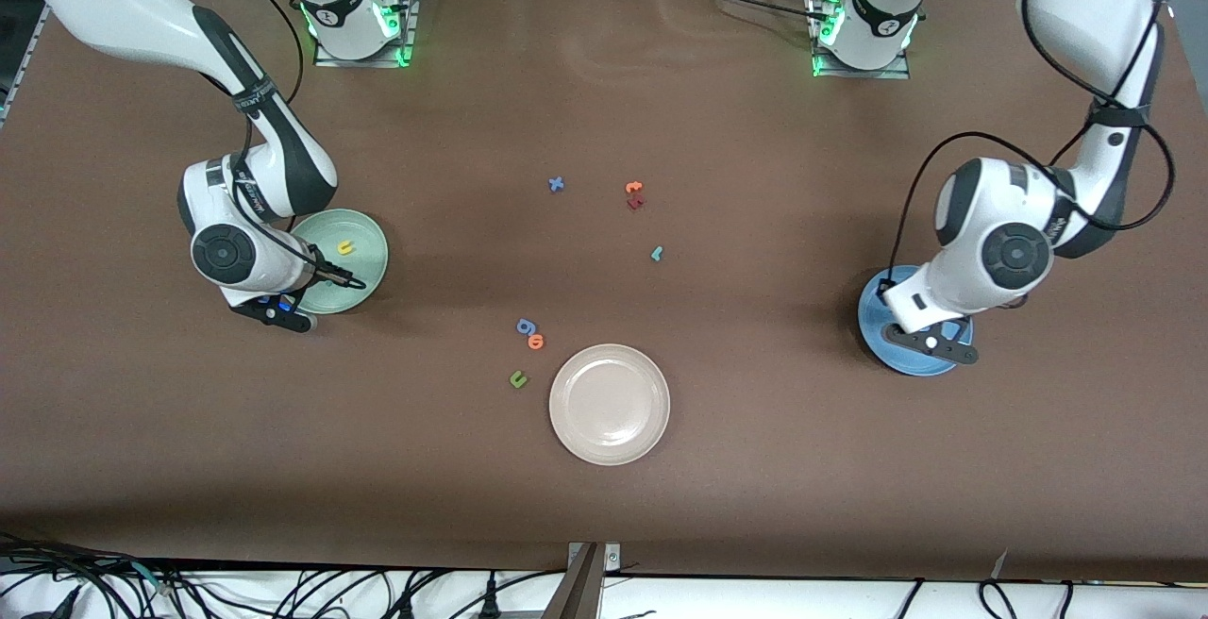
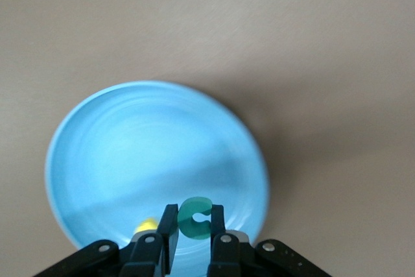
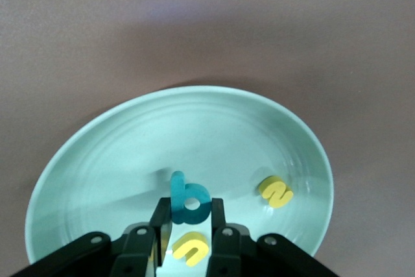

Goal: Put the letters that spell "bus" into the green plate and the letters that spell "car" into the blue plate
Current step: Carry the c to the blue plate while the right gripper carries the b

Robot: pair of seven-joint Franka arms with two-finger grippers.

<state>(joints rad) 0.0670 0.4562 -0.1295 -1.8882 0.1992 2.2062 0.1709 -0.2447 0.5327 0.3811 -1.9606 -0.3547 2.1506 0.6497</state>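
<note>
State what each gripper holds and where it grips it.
Left gripper, over the blue plate, pinches the teal "c" across its sides. Right gripper, over the green plate, has the teal "b" between its fingers at the bowl.

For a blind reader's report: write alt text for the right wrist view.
The right gripper holds a teal "b" between its jaws above the green plate. Two yellow letters already lie in the plate: one right under the gripper, the other near the rim.

Two white arms with black joint bands, black looping cables, green-lit bases and black, screw-studded jaws.
</note>
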